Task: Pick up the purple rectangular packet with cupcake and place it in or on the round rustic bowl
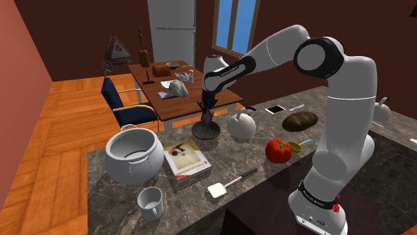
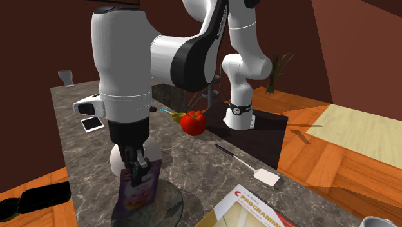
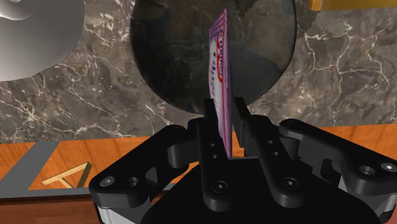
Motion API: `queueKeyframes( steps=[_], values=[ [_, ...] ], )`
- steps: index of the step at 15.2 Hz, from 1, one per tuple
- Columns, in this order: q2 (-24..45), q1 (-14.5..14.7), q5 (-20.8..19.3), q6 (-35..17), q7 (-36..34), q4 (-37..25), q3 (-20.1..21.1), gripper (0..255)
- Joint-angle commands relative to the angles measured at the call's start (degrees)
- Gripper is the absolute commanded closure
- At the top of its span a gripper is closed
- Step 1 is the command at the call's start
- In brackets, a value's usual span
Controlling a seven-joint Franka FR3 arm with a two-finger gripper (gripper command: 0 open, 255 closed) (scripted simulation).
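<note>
The packet (image 2: 142, 188) is flat, purple and rectangular, with a pink cupcake printed on its face. It stands upright and appears edge-on in the wrist view (image 3: 220, 70). The pincer (image 3: 224, 119) is closed on its upper end, both black fingers (image 3: 210, 124) pressed flat against its sides. The packet hangs straight under the pincer, over the dark round bowl (image 3: 172, 57). I cannot tell whether its lower edge touches the bowl.

There is one packet and one bowl. There is also one white teapot (image 1: 240, 125) just beside the pincer on the shoulder view's right, one red tomato (image 1: 278, 151) farther that way, one book (image 1: 186, 160) and one spatula (image 1: 227, 185).

The bowl sits near the marble counter's (image 1: 267, 193) edge, with wooden floor (image 3: 57, 172) beyond. Bare marble lies between bowl, book and spatula.
</note>
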State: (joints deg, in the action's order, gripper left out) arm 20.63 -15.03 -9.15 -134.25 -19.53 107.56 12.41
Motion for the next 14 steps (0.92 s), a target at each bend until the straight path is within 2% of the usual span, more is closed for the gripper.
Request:
queueKeyframes(
  steps=[1, 2, 7, 11, 14],
  values=[
    [0.0, 0.0, 0.0, -0.01, 0.0, -0.01, 0.0, 255],
    [0.0, 0.0, 0.0, -0.01, 0.0, -0.01, 0.0, 0],
    [0.0, 0.0, 0.0, -0.01, 0.0, -0.01, 0.0, 0],
    [-4.47, -0.41, 1.59, 5.59, 1.01, -1.27, 0.72, 0],
    [-4.47, -0.41, 1.59, 5.59, 1.02, -1.27, 0.71, 0]
  ],
)
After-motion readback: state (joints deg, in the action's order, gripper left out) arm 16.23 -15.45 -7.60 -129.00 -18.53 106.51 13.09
